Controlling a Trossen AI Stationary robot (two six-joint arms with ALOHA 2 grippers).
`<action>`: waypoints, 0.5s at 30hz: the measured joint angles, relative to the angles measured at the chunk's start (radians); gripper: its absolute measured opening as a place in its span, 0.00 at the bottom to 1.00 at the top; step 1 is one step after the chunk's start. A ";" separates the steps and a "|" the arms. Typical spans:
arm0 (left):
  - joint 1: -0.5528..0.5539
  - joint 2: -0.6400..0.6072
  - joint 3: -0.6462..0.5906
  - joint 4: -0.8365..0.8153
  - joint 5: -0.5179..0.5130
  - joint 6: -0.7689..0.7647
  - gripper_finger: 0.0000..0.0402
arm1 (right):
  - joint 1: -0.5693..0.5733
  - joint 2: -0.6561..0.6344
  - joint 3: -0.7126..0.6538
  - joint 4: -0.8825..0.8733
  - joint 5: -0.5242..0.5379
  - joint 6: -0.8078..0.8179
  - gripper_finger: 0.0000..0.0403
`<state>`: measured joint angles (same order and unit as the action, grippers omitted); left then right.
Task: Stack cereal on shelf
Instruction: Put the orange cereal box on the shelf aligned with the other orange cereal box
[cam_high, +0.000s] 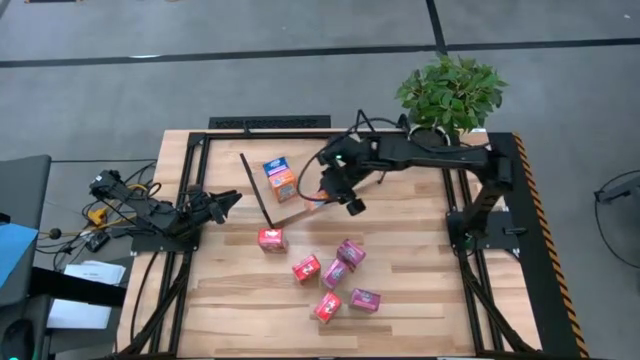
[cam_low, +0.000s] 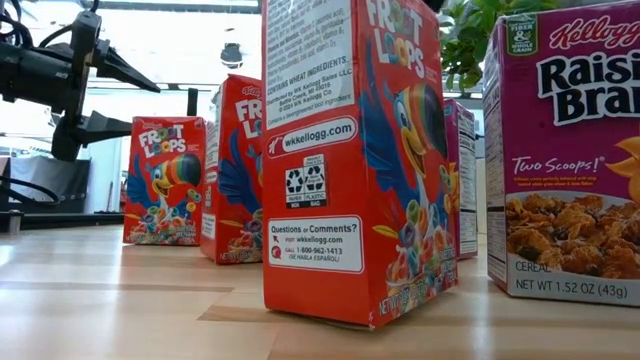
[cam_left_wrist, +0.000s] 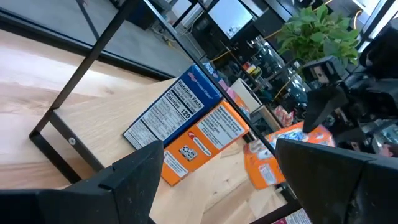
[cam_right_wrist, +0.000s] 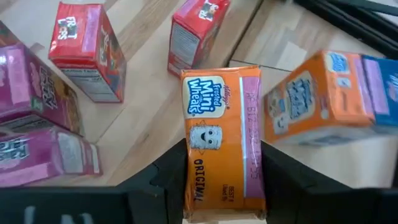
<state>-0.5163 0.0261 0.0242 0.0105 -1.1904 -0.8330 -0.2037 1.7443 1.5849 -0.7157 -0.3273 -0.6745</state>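
Observation:
The shelf (cam_high: 292, 210) is a light, tilted board with a black rod frame (cam_high: 255, 190) at far centre. A blue box (cam_left_wrist: 174, 106) and an orange box (cam_left_wrist: 205, 140) lie side by side on it. My right gripper (cam_high: 318, 197) is shut on another orange cereal box (cam_right_wrist: 217, 124) over the shelf's near right part. My left gripper (cam_high: 225, 203) is open and empty, left of the shelf, and points at it (cam_left_wrist: 230, 186). Several red and pink boxes stand loose on the table, among them a red one (cam_high: 272, 238) and a pink one (cam_high: 350, 253). My right gripper pinches the orange box between its two fingers (cam_right_wrist: 168, 177), one on each broad face, at the end nearest the wrist. The fingers slant down from the table's right and lie along the box, its top end facing the wrist. Whether its far end touches the shelf, I cannot tell.
A potted plant (cam_high: 450, 95) stands at the far right corner. Black frame rails (cam_high: 470, 250) run along both table sides. In the low view, Froot Loops boxes (cam_low: 350, 150) and a Raisin Bran box (cam_low: 565, 150) stand close to the near edge.

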 joint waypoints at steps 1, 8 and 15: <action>0.000 0.000 0.000 -0.001 0.000 0.000 0.75 | 0.004 0.019 0.025 0.000 -0.007 -0.006 0.46; 0.000 0.000 0.000 -0.004 0.002 0.000 0.75 | 0.023 0.142 0.162 -0.011 -0.018 -0.031 0.44; 0.000 0.000 0.000 -0.005 0.008 0.001 0.75 | 0.028 0.240 0.213 -0.002 -0.017 -0.034 0.43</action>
<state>-0.5166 0.0261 0.0242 0.0059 -1.1820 -0.8322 -0.1757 1.9844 1.7981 -0.7181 -0.3448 -0.7086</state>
